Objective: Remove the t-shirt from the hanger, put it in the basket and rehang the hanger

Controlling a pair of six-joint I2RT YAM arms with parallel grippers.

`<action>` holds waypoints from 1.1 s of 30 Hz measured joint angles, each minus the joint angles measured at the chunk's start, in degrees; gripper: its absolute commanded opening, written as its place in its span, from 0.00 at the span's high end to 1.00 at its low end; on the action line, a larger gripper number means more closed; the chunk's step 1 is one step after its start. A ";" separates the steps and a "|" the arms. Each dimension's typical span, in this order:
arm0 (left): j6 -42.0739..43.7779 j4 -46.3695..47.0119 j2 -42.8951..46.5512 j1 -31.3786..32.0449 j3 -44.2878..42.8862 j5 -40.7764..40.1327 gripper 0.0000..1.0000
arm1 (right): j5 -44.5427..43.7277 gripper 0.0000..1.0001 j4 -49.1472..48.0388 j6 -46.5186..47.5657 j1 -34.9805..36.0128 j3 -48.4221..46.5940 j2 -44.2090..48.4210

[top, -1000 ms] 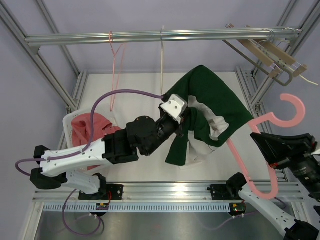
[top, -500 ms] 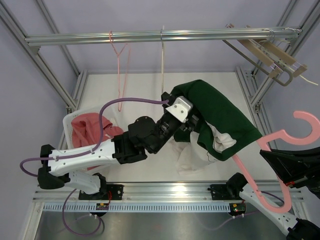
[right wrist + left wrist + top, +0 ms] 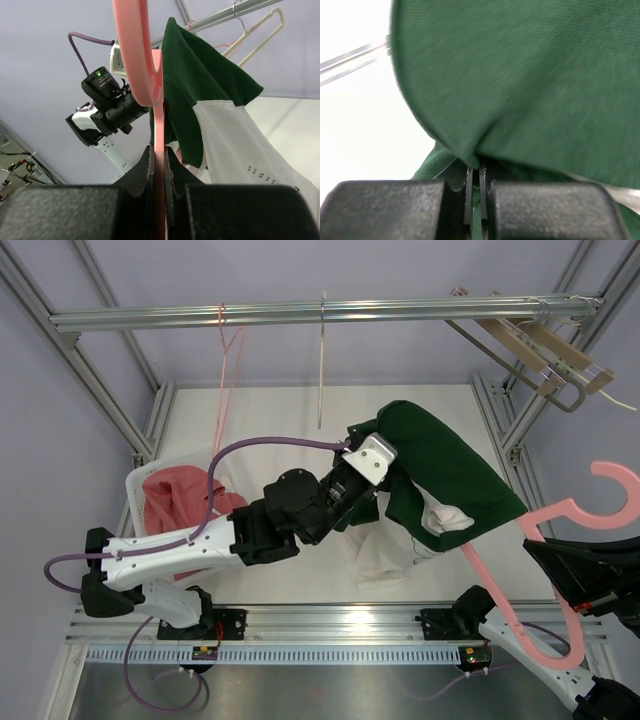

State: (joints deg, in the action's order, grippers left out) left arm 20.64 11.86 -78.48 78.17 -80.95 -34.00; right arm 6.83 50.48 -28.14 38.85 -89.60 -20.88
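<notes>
The dark green t-shirt with a white inner side hangs off the pink plastic hanger, draped over its left end above the table. My left gripper is shut on a fold of the green cloth at the shirt's left edge. My right gripper is shut on the pink hanger's bar and holds it up at the right, hook pointing upward. The shirt covers the hanger's far end in the right wrist view.
A white basket with a red garment stands at the left. A pink wire hanger and a pale one hang from the top rail. Wooden hangers hang at the back right.
My right gripper has carried the pink hanger right. My left gripper has moved right with the cloth, and the shirt has slid along the hanger, showing more white inner side.
</notes>
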 measured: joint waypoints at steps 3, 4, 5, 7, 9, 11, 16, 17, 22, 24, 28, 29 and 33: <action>-2.01 -4.92 0.63 -0.04 -2.54 1.49 1.00 | -3.28 1.00 3.32 0.48 0.11 -2.45 0.11; -3.13 -7.63 0.70 -0.13 -4.96 2.73 1.00 | -4.96 1.00 5.05 0.70 0.15 -3.89 0.11; -3.48 -8.39 0.74 -0.13 -5.75 3.17 1.00 | -6.51 1.00 6.47 0.87 0.17 -5.18 0.17; -5.25 -13.49 0.76 -0.26 -10.73 5.55 1.00 | -9.01 1.00 9.90 1.11 0.22 -8.11 0.24; -6.60 -17.05 0.96 -0.28 -15.54 7.21 1.00 | -11.23 1.00 12.92 1.29 0.24 -10.75 0.42; -7.61 -19.47 1.68 -0.28 -19.37 8.48 1.00 | -13.42 1.00 15.08 1.42 0.26 -12.35 0.44; -10.45 -23.80 5.57 -0.35 -23.50 11.50 1.00 | -18.43 1.00 20.17 2.54 0.28 -13.84 0.20; -11.61 -24.81 6.49 -0.46 -23.96 12.94 1.00 | -19.98 1.00 21.03 2.97 0.33 -14.47 -0.02; -16.15 -30.01 8.15 -0.59 -28.79 19.71 1.00 | -25.55 1.00 21.94 5.53 0.42 -14.62 -2.29; -17.46 -32.20 8.17 -0.57 -31.58 21.68 1.00 | -26.49 1.00 20.41 6.86 0.42 -12.66 -4.72; -18.93 -36.35 9.44 -0.57 -35.58 22.88 1.00 | -27.85 1.00 15.58 9.64 0.48 -9.35 -14.27; -19.15 -37.38 9.94 -0.57 -36.37 22.84 1.00 | -28.39 1.00 13.94 10.32 0.48 -8.96 -17.49; -19.19 -41.00 12.81 -0.57 -39.58 21.75 1.00 | -31.23 1.00 7.85 13.62 0.48 -8.66 -29.38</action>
State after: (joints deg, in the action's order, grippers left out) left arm 1.45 -29.15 -65.67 77.60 -120.53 -12.25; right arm -24.40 58.33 -14.52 39.33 -98.26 -50.26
